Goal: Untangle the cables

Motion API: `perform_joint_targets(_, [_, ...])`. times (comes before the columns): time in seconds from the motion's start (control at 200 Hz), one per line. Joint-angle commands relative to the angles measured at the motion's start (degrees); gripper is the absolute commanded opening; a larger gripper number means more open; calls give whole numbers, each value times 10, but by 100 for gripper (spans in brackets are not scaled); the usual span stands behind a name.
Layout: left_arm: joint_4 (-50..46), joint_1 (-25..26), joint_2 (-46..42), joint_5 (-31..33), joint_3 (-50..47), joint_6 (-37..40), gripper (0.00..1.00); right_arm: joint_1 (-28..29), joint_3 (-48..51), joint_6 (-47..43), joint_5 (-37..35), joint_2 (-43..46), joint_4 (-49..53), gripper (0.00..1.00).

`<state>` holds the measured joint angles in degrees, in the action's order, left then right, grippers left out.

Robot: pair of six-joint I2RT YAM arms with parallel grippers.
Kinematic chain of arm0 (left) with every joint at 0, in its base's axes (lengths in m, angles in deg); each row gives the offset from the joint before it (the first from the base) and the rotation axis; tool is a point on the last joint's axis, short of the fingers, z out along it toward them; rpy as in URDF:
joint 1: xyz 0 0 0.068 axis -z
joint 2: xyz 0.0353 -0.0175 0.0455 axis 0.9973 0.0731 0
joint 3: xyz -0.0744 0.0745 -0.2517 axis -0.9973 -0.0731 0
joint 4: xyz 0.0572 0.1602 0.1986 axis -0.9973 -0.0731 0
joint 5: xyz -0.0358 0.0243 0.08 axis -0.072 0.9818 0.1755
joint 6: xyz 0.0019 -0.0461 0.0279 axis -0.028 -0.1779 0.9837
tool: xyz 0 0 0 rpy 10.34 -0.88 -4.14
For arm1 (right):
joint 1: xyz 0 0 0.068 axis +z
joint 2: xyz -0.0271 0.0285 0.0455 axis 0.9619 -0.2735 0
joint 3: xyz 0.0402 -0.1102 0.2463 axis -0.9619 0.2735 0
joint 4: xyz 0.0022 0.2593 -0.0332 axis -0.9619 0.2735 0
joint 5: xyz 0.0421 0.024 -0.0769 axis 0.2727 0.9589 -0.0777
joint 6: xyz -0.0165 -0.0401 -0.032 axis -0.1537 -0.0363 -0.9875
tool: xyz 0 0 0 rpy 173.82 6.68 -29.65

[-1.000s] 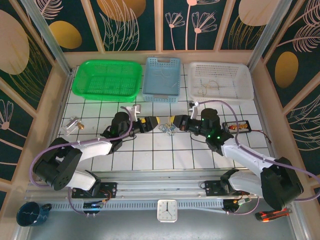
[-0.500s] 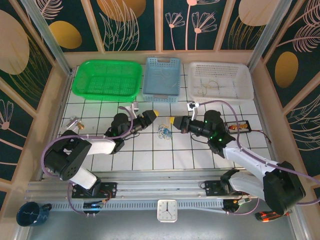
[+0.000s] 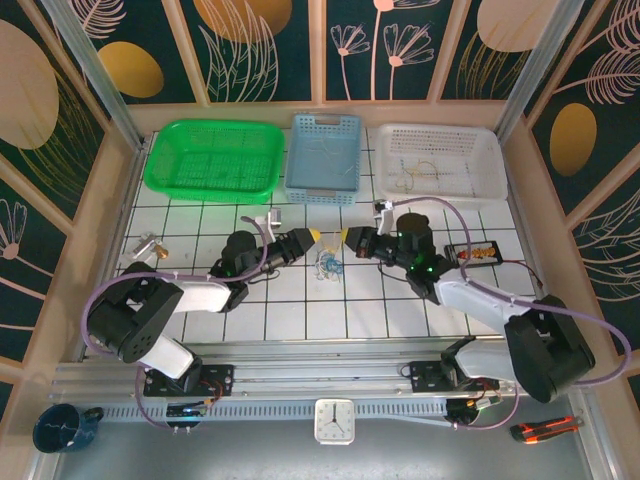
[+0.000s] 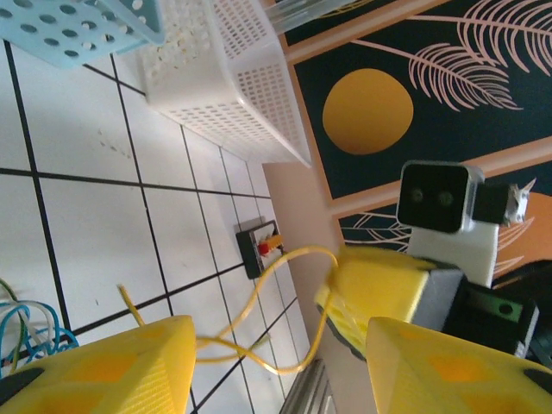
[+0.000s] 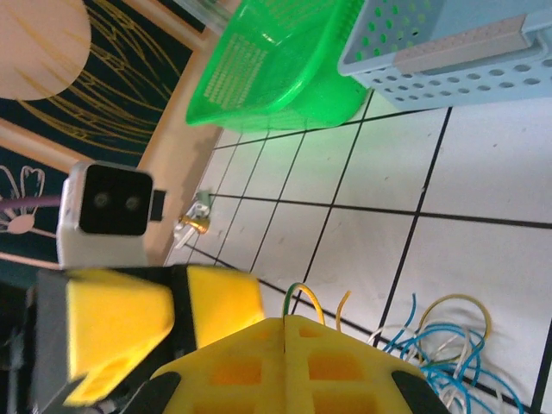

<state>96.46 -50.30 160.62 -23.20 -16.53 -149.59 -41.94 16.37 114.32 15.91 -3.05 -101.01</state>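
Note:
The cables (image 3: 328, 265) lie as a small tangle of blue, white and yellowish wires on the tiled table, just in front of the two gripper tips. My right gripper (image 5: 285, 338) is shut on a yellow cable (image 5: 307, 295), whose short loop sticks out above the fingertips, with the tangle (image 5: 448, 341) to its right. In the left wrist view that yellow cable (image 4: 259, 297) curls from the right gripper's fingers (image 4: 379, 289) into the gap of my left gripper (image 4: 280, 369). The left jaws stand apart on either side of it. From above, the left gripper (image 3: 312, 236) faces the right gripper (image 3: 346, 238).
A green basket (image 3: 212, 160), a blue basket (image 3: 323, 155) and a white basket (image 3: 440, 160) line the back of the table. A small black tray with orange parts (image 3: 473, 252) sits right of the right arm. A brass fitting (image 3: 148, 247) lies at the far left.
The left gripper's jaws have narrowed. Both gripper tips are about where they were, and the tangle now lies a little nearer and further left of where it was.

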Motion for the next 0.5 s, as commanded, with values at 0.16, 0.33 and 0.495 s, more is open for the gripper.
perform_joint_targets(0.16, [24, 9, -22, -4, 0, -17, 54, -4, -43, 15, -3, -48, -42, 0])
perform_joint_targets(0.33, [28, 12, -13, -2, 9, -21, 53, -1, -45, 23, 2, -46, -50, 0])
perform_joint_targets(0.495, [45, 19, -5, -1, 11, -34, 50, 0, -49, 20, -4, -43, -45, 0])
